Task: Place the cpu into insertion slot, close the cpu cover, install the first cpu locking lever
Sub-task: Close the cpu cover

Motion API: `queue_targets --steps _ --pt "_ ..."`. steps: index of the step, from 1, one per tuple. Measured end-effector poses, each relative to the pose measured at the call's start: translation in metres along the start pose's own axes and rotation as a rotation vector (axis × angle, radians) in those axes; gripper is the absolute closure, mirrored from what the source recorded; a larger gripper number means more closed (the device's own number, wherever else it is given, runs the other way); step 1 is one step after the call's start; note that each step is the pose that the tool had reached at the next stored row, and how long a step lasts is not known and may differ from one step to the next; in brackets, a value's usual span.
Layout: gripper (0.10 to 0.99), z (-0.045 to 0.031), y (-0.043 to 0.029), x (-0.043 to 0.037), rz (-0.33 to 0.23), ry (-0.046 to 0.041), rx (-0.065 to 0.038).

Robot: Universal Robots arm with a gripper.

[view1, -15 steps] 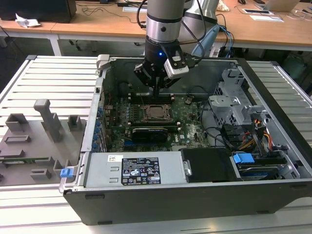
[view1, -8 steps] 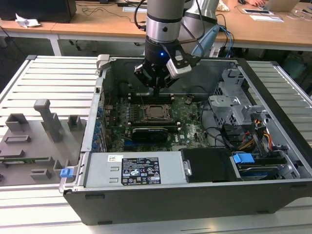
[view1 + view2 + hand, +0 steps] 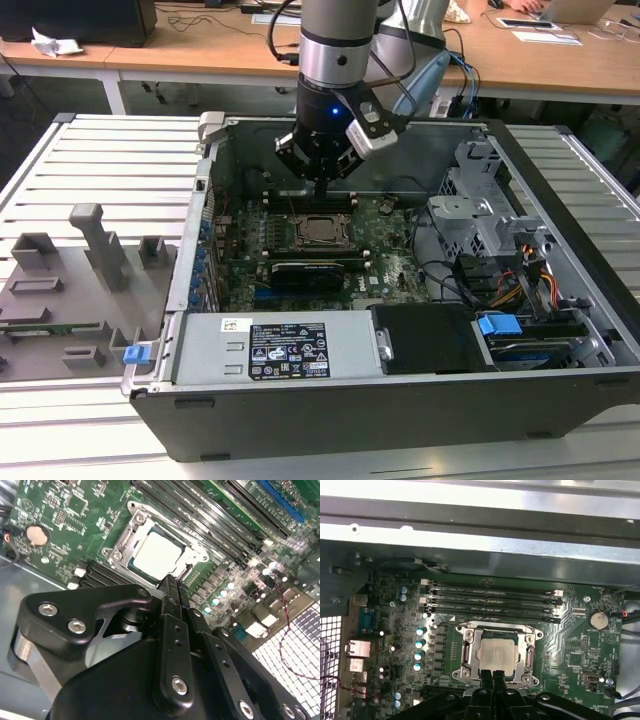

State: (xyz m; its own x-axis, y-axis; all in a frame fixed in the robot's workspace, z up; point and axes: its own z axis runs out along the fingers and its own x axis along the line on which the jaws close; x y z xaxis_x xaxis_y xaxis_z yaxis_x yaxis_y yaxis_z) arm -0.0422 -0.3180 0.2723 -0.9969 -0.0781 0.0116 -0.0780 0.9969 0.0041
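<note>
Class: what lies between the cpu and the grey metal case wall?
In the first wrist view, long black memory slots run side by side between the cpu and the case wall.

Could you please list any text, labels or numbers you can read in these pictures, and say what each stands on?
Black label on the power supply: too small to read.
White sticker beside it: too small to read.
Markings on the motherboard: blurred.
cpu top: no legible print.
</note>
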Motion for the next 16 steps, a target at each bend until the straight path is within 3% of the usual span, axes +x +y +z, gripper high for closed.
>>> queue_targets --steps 3,5,16 --pt "0.933 0.0005 0.0009 0.0121 0.0 -0.0126 -0.011" --pt "0.984 0.0006 0.0011 0.0138 0.014 -0.0136 -0.011" --pt "0.984 0.001 0.0024 0.0319 0.03 -0.0141 -0.013"
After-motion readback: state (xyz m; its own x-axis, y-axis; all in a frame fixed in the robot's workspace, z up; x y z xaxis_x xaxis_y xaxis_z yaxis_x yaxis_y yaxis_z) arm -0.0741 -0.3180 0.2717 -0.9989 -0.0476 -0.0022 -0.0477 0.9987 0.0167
